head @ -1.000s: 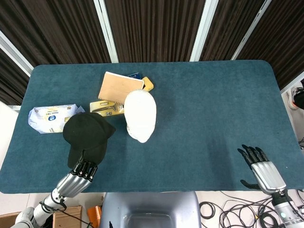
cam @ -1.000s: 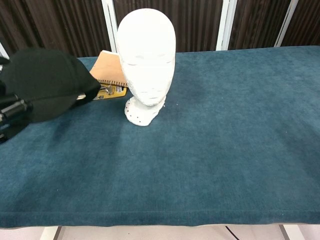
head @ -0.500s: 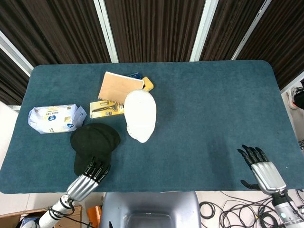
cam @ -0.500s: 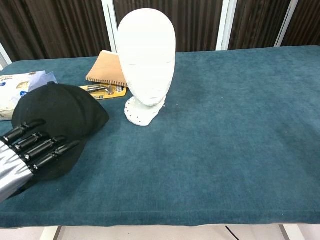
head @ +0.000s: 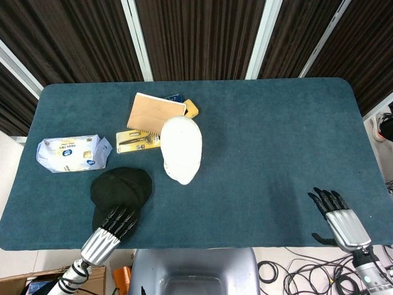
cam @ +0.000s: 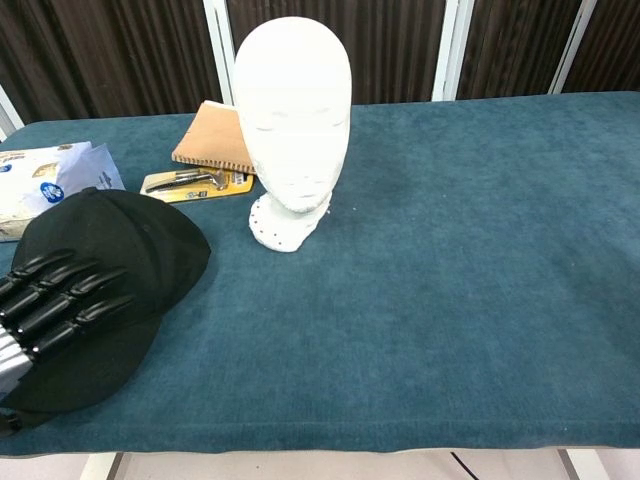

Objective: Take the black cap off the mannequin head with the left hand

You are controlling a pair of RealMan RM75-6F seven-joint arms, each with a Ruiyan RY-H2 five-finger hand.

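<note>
The blue-covered bench (head: 264,147) is seen carrying everything, and the white mannequin head (head: 181,149) stands bare on it, ahead of the left hand and off to its right. The black cap (head: 121,188) is no longer on that head: it lies flat on the bench directly under and ahead of the left hand (head: 112,227), crown toward the mannequin head and brim toward the bench's near edge. The left hand's fingers (cam: 60,296) are laid out straight and slightly spread across the brim, resting on the cap rather than closed around it. The cap's long axis runs roughly along the line of those fingers. The right hand (head: 338,218) is held far off at the opposite near corner, fingers extended and apart, with nothing in it. Removal is judged done; only a withdrawal of the left hand toward the near edge appears to remain.
</note>
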